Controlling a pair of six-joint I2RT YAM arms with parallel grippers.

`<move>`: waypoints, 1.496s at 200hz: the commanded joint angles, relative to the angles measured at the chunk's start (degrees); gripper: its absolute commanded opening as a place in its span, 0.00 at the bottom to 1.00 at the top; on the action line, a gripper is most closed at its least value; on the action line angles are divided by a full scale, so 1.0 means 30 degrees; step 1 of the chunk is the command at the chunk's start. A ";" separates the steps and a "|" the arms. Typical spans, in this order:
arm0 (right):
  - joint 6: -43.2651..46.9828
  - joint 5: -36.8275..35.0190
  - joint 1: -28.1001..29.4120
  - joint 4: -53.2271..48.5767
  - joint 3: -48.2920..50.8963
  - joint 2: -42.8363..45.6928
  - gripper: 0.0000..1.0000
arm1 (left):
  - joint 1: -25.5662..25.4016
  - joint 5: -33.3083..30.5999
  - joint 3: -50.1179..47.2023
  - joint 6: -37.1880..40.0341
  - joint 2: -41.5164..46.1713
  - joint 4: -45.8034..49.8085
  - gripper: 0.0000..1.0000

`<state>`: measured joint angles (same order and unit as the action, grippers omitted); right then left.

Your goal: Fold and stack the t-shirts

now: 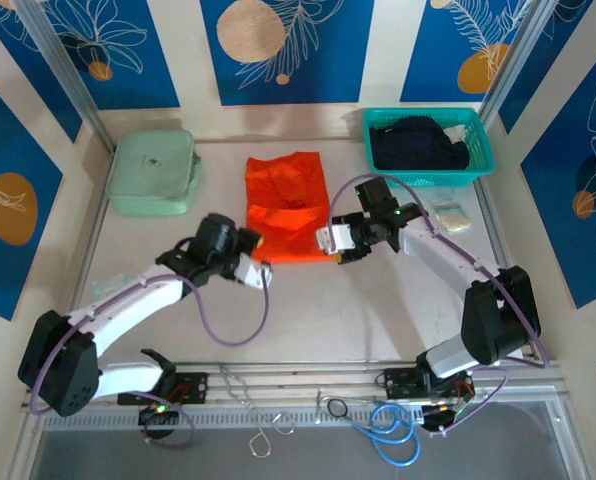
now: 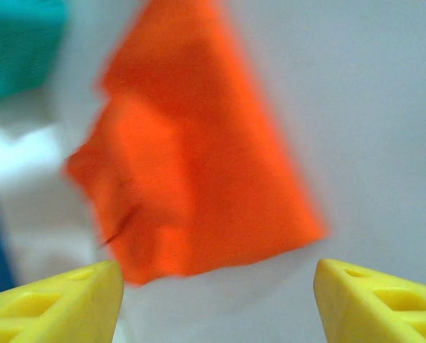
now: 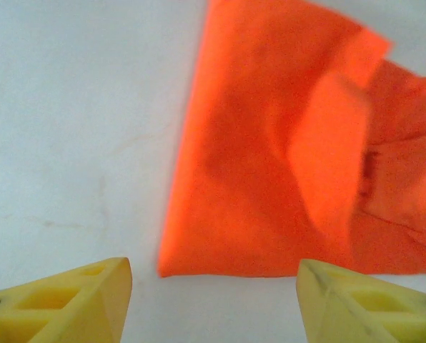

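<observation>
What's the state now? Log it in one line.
orange t-shirt: folded on table | black t-shirt: in teal mesh basket | left pincer: open, empty | right pincer: open, empty

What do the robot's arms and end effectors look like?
The left arm and right arm have white links with bulky black joints, and each carries a looping purple cable. The left end effector and right end effector have wedge-shaped bright yellow fingers with recessed slots.
</observation>
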<state>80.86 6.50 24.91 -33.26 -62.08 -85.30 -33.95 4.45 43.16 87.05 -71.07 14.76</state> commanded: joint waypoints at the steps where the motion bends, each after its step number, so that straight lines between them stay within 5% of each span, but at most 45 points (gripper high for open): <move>1: 0.2870 -0.1800 0.0420 -0.1871 0.0016 -0.1019 0.63 | -0.0078 -0.0248 -0.0285 0.1622 -0.0293 0.1546 0.71; 163: 0.2694 -0.3837 0.0604 -0.1972 -0.2690 -0.7031 0.64 | 0.1676 0.0648 0.5473 0.0106 -0.7682 0.4900 0.75; 199: 0.2291 -0.3720 0.0692 -0.2557 -0.3505 -0.8158 0.56 | 0.1727 0.0853 0.6332 -0.0182 -0.8582 0.5492 0.74; 242: 0.1967 -0.3607 0.0780 -0.3192 -0.4479 -0.9464 0.36 | 0.1727 0.0815 0.7583 -0.0041 -0.9745 0.6826 0.68; 299: 0.1627 -0.3259 0.0721 -0.3363 -0.4763 -0.9998 0.32 | 0.1709 0.1125 0.7814 0.0458 -0.9972 0.8597 0.56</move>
<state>86.54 -5.37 26.79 -43.62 -76.18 -112.55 -29.26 4.95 66.17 87.13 -101.43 34.85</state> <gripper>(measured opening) 0.324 0.569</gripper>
